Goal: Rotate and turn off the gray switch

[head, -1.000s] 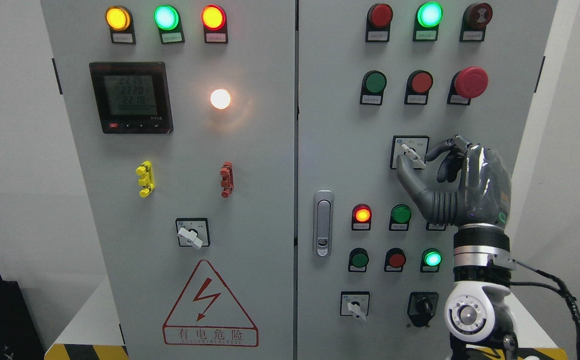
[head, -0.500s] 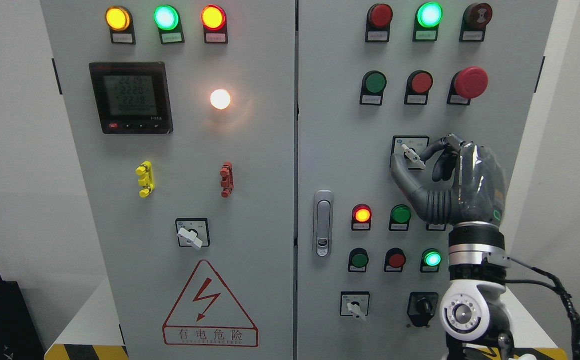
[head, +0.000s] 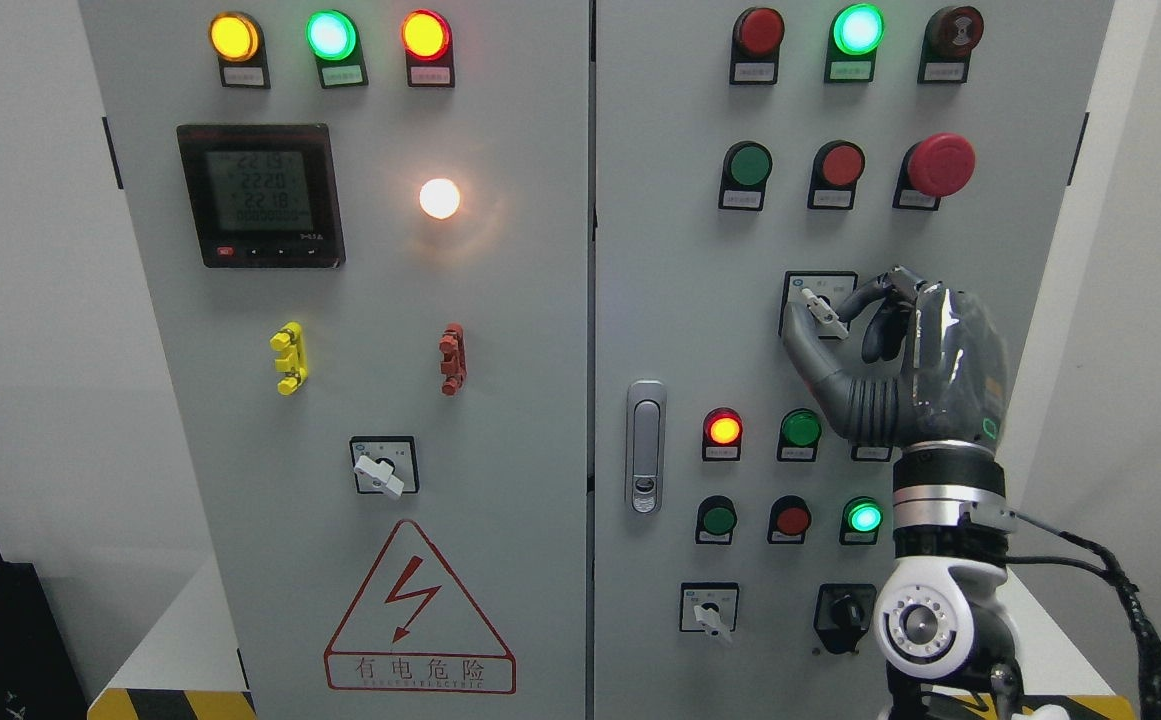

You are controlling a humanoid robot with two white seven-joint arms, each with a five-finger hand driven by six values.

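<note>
Gray rotary switch (head: 824, 312), a small pale lever on a square black-framed plate, sits on the right door of the tall gray metal control cabinet (head: 540, 350), below the row of green and red push buttons and the red mushroom-shaped stop button (head: 941, 165). Its lever slants from upper left to lower right. The right robot hand (head: 833, 318), dark gray with jointed fingers, has its thumb under the lever's left end and a curled fingertip at the right end, closing on it in a pinch; whether both pads press firmly cannot be told.

The likely trouble from here is slip: the lever is thin and smooth, so a loose pinch could slide off as the wrist turns, leaving the switch unturned. A wide wrist swing could also brush the green button (head: 800, 428) just below the palm. No containers show anywhere in view.
</note>
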